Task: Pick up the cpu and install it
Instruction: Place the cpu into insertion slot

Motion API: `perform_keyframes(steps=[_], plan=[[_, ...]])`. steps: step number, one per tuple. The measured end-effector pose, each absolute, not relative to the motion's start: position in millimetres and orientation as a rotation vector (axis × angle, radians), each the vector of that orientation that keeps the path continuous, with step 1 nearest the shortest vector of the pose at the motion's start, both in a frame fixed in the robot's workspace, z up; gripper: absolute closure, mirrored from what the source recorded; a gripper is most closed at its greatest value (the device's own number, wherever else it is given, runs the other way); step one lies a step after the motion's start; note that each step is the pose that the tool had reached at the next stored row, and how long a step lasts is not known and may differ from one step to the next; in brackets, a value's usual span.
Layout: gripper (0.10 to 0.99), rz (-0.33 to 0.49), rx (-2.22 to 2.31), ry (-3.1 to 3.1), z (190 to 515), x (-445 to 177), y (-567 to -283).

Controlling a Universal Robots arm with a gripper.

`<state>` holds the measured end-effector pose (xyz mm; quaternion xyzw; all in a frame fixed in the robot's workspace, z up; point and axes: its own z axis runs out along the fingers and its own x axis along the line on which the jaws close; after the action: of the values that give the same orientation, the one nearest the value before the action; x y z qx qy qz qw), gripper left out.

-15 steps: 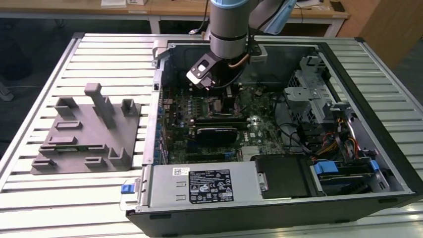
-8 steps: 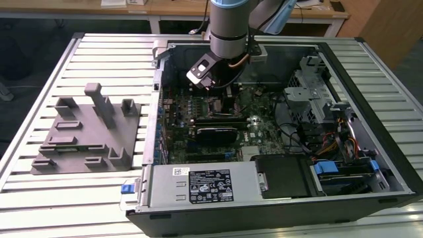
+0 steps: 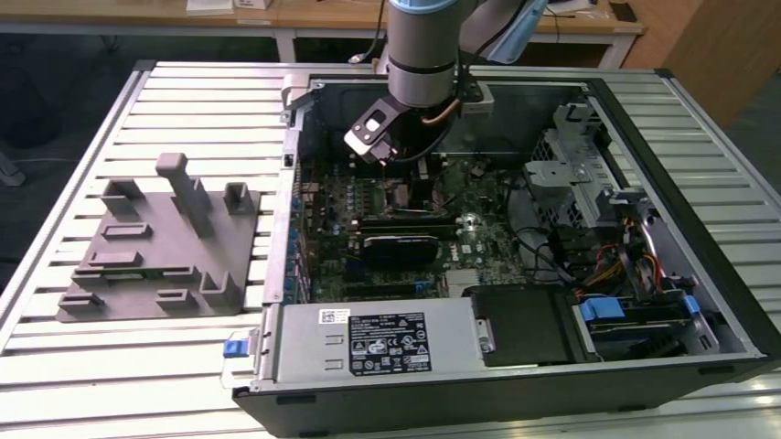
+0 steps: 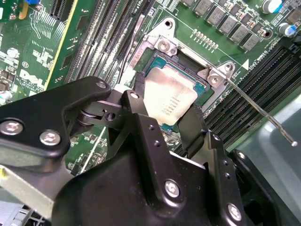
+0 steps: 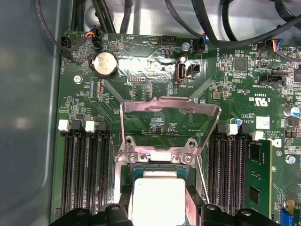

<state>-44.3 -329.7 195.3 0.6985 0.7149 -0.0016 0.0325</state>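
In both wrist views the cpu (image 4: 170, 96) (image 5: 157, 197), a flat square chip with a silvery top plate, sits between my two black fingers (image 4: 136, 101), at the open socket (image 4: 157, 63) on the green motherboard. The fingers press against two opposite edges of the chip, so my gripper (image 4: 165, 107) (image 5: 158, 203) is shut on it. I cannot tell whether the chip rests in the socket or hovers just above it. In the exterior view my gripper (image 3: 393, 157) reaches down into the open computer case (image 3: 683, 110), above the board's far half.
The socket's metal load plate (image 5: 169, 117) stands flipped open, and its wire lever (image 4: 263, 115) sticks out sideways. Memory slots (image 5: 84, 174) flank the socket. A black block (image 3: 397, 245) lies on the board nearer the front. A grey fixture with posts (image 3: 159, 247) stands at the exterior view's left.
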Motion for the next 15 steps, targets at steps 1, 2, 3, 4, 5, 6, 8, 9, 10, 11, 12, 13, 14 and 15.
perform_keyframes(steps=[1, 2, 3, 4, 5, 6, 8, 9, 10, 11, 12, 13, 14, 15], plan=[[0.553, -0.005, 2.150, 2.200, 195.1, -44.3, -329.6], [0.553, -0.005, 2.150, 2.200, 194.8, -44.3, -329.6], [0.553, -0.005, 2.150, 2.200, 194.5, -44.3, -329.7], [0.553, -0.005, 2.150, 2.200, 194.4, -44.3, -329.7], [0.553, -0.005, 2.150, 2.200, 194.4, -44.3, -329.7], [0.553, -0.005, 2.150, 2.200, 194.3, -44.3, -329.7], [0.553, -0.005, 2.150, 2.200, 194.2, -44.3, -329.6], [0.553, -0.005, 2.150, 2.200, 194.2, -44.3, -329.6], [0.553, -0.005, 2.150, 2.200, 194.2, -44.3, -329.6], [0.553, -0.005, 2.150, 2.200, 194.2, -44.3, -329.6], [0.553, -0.004, 2.150, 2.200, 194.1, -44.2, -329.6], [0.541, -0.004, 2.150, 2.200, 194.0, -44.2, -329.6], [0.541, -0.004, 2.150, 2.200, 194.0, -44.2, -329.6], [0.478, -0.004, 2.150, 2.200, 194.0, -44.2, -329.6]])
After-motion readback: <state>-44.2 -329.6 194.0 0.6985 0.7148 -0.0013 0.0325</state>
